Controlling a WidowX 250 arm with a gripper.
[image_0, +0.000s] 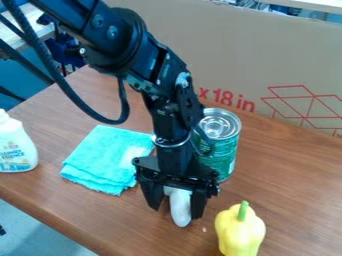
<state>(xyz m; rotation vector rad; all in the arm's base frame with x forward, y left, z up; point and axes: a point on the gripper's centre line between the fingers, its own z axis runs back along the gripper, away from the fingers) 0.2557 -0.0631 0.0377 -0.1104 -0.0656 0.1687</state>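
Claw (176, 213) clamped on 1 white object (180, 207), teal cloth (103, 160) beside it, green can (224, 155) behind it, yellow pepper (240, 231) nearby

Arm (130, 42): glossy black, chunky segments, rounded joint housing
Screws (112, 32): round, grey-blue, set into the upper segment
Cables (65, 85): black, one thick and looping
Wrist (175, 160): slim, black, with pale ring (172, 145)
Bracket (175, 179): broad, black
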